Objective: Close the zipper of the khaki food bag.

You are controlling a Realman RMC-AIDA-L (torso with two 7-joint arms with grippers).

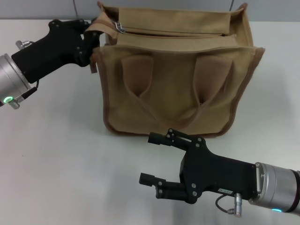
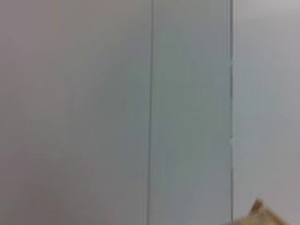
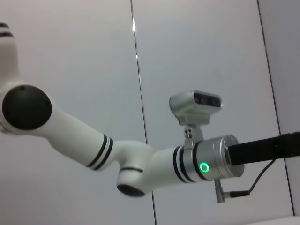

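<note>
Boxy canvas khaki food bag (image 1: 178, 89) (brown piping).

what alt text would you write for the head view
A boxy tan canvas food bag stands on a white table, its zipper's silver pull tab at the robot's left end. The left gripper touches that end of the bag. The right gripper hovers open in front of the bag, holding nothing.
</note>
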